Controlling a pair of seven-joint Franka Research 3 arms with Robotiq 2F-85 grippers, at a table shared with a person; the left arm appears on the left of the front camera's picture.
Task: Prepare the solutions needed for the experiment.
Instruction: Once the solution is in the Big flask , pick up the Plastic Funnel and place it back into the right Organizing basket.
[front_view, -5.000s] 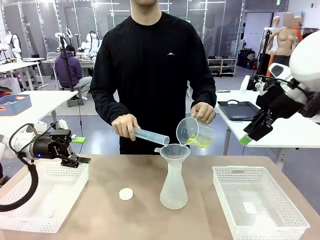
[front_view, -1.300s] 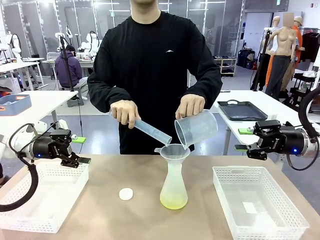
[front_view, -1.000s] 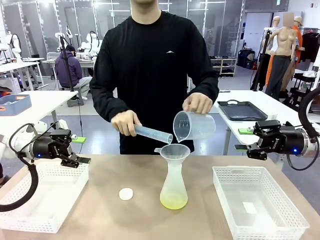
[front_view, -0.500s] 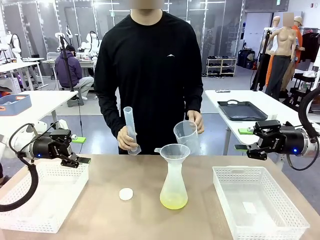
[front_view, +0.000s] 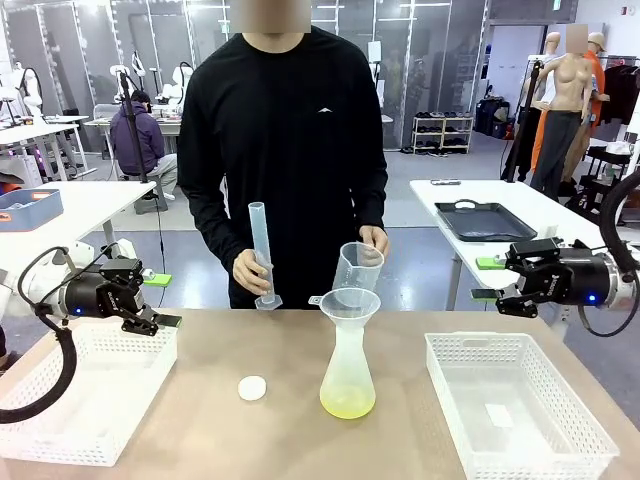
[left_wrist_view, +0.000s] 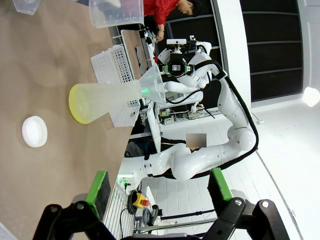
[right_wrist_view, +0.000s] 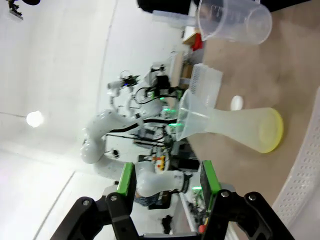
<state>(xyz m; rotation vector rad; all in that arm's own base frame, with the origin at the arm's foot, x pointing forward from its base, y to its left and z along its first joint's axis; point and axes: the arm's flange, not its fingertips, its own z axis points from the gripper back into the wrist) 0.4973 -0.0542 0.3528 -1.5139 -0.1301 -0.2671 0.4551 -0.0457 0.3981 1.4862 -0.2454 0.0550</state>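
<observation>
The solutions (front_view: 347, 403) are a shallow yellow-green layer in the bottom of a clear flask (front_view: 348, 365) with a funnel (front_view: 349, 303) in its neck, mid-table. The left wrist view shows the flask (left_wrist_view: 115, 95) lying sideways in the picture, and the right wrist view shows it (right_wrist_view: 230, 126) the same way. The person stands a graduated cylinder (front_view: 260, 255) upright at the far edge and holds a beaker (front_view: 356, 268) behind the funnel. My left gripper (front_view: 163, 300) hovers open over the left basket. My right gripper (front_view: 485, 278) hangs open at the right, off the table.
A white round cap (front_view: 252, 387) lies left of the flask. A white basket (front_view: 85, 395) sits at the left and another basket (front_view: 520, 410) at the right, with a small white piece inside. A side table with a black tray (front_view: 478, 218) stands behind the right arm.
The person has drawn the cylinder and beaker back from over the funnel, turned them upright and lowered them to the far table edge. My right gripper has turned and come down a little; my left arm has not moved.
</observation>
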